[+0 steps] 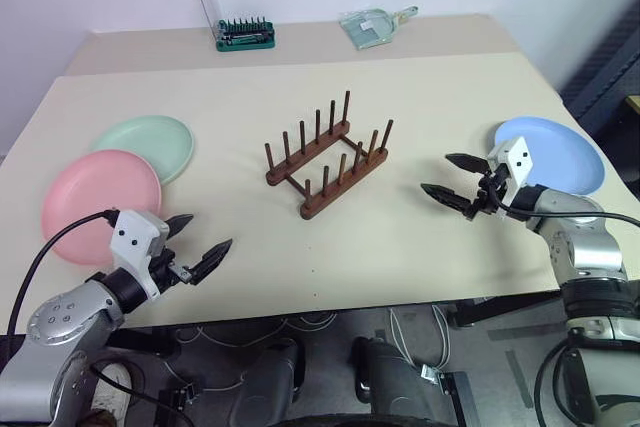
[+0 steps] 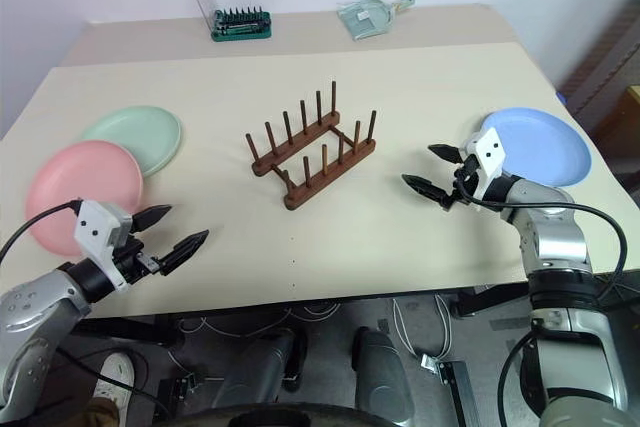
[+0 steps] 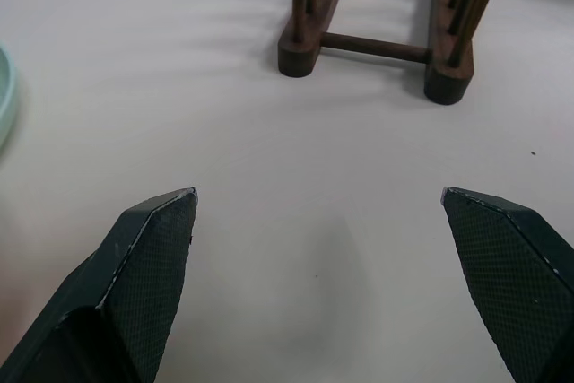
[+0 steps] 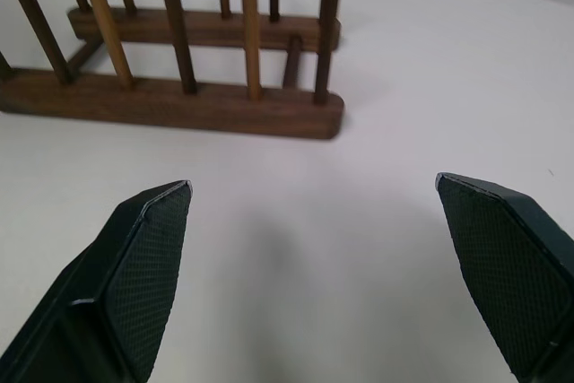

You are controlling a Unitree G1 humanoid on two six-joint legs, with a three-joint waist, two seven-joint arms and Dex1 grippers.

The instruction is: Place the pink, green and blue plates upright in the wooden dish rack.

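Left eye view shows the left pincer (image 1: 200, 245) hovering over the surface (image 1: 400, 247) with its fingers wide apart and nothing between them; the pink plate (image 1: 95, 197) lies flat just beside it on its outer side, overlapping the green plate (image 1: 150, 144) just beyond. The right pincer (image 1: 452, 179) also stands wide apart and empty, with the blue plate (image 1: 560, 152) flat close behind it on its outer side. The rack (image 1: 328, 155) sits between the two pincers, ahead of both, well apart from each, its pegs upright and every slot empty.
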